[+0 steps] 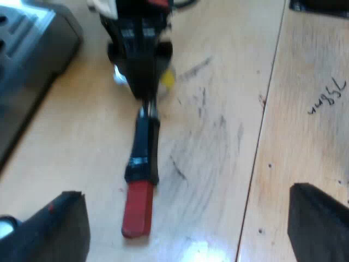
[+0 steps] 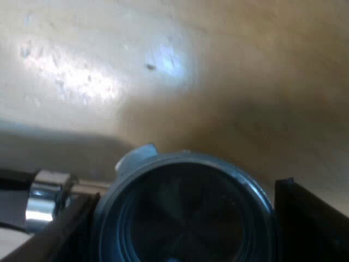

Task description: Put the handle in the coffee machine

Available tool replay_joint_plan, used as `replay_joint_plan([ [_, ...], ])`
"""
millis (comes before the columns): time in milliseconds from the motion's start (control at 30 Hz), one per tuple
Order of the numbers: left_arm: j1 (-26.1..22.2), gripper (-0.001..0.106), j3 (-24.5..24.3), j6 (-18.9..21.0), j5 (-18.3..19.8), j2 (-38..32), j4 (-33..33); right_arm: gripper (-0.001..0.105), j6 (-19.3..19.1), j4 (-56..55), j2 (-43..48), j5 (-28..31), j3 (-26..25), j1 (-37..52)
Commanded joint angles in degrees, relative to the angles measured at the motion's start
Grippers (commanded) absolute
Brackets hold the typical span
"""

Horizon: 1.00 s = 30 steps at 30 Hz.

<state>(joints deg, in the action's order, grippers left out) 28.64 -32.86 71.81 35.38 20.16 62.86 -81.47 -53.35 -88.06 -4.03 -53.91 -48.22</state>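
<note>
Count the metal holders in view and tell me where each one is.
1. The metal holder lies on the wooden table, its red end toward my open left gripper; the right gripper has its jaws against the holder's round basket. Others may be hidden.

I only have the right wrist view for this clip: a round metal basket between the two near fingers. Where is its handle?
Observer: The handle lies along the wooden table, its red end pointing toward the left gripper.
Operator: Is the left gripper holding anything?
Observer: No, its fingers are spread wide and touch nothing.
Operator: Any sign of the machine?
Observer: A dark grey body, probably the espresso machine, stands near the right gripper.
</note>
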Motion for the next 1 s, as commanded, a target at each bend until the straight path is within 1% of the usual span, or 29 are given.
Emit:
replay_joint_plan([
  [33,0.02,0.075,0.06,-1.91,0.49,4.12,-0.18,0.0,-0.16,-3.21,0.75,-0.97,-4.94,-0.16],
  [67,0.02,0.075,0.06,-2.5,0.49,5.95,-0.18,0.0,-0.16,-3.96,0.75,-0.97,-5.86,-0.16],
  [100,0.02,0.075,0.06,-4.1,0.49,7.87,-0.18,0.0,-0.16,-4.96,0.75,-0.97,-6.9,-0.16],
  [133,0.02,0.075,0.06,-4.8,0.49,8.51,-0.18,0.0,-0.16,-5.12,0.75,-0.97,-7.16,-0.16],
  [200,0.02,0.075,0.06,-9.39,0.12,12.31,-0.44,0.0,-0.16,-6.01,0.75,-0.97,-8.39,-0.51],
  [300,0.02,0.075,0.06,-11.9,-1.27,16.31,-2.01,0.0,-0.16,-6.24,0.75,0.01,-9.32,-2.04],
  [433,0.02,0.075,0.06,-11.9,-2.42,20.72,-5.73,0.0,-0.05,-6.14,1.11,0.88,-9.47,-4.89],
  [500,0.02,0.075,0.06,-11.9,-2.59,22.03,-7.18,0.0,0.98,-6.14,1.44,1.16,-9.47,-6.01],
  [533,0.02,0.075,0.06,-11.9,-2.58,22.39,-7.75,0.0,2.28,-6.14,1.72,1.69,-9.47,-6.65],
  [600,0.02,0.075,0.06,-11.9,-2.58,22.42,-8.01,0.0,2.52,-6.14,1.82,1.94,-9.47,-6.8],
  [633,0.02,0.075,0.06,-11.9,-2.58,22.42,-8.03,0.0,4.73,-6.14,2.58,3.15,-9.47,-7.13],
  [667,0.02,0.075,0.06,-11.9,-2.58,22.42,-8.02,0.0,5.88,-6.14,3.12,3.58,-9.47,-7.12],
  [800,0.02,0.075,0.85,-11.9,-2.48,22.42,-8.99,0.0,6.38,-6.14,4.69,4.04,-9.47,-7.12],
  [833,0.02,0.075,1.81,-11.9,-2.48,22.42,-10.53,0.0,6.52,-6.14,5.22,4.04,-9.47,-7.12],
  [1000,0.02,0.075,4.05,-11.9,-2.31,22.42,-13.09,0.0,7.61,-6.14,7.23,4.04,-9.47,-7.12],
])
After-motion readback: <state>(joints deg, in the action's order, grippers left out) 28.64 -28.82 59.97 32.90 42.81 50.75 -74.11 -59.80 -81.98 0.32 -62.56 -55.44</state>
